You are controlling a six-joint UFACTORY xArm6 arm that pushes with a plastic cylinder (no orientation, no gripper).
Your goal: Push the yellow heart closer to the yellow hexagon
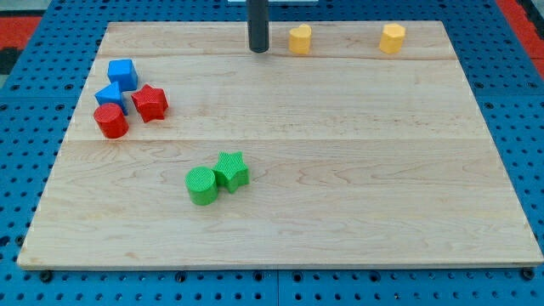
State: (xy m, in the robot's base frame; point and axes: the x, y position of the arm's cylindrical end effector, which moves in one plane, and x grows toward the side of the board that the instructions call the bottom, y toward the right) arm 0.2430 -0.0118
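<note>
My tip (pixel 258 49), a bare rod with no claw to open or hold anything, stands just left of the yellow heart (pixel 299 39). From the heart, the yellow hexagon (pixel 392 38) lies well right along the tabletop's (pixel 340 212) top edge, so tip, heart and hexagon line up.

Wooden board (pixel 340 170) carries yellow heart (pixel 299 39), yellow hexagon (pixel 393 38), blue cube (pixel 122 74), red star (pixel 150 103), green cylinder (pixel 201 186), green star (pixel 231 170)

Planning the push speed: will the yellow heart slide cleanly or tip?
The yellow heart looks squat and flat-bottomed, so it probably slides, not tips. The wooden board looks smooth. An off-centre push from my tip, just to its left, may turn it.
</note>
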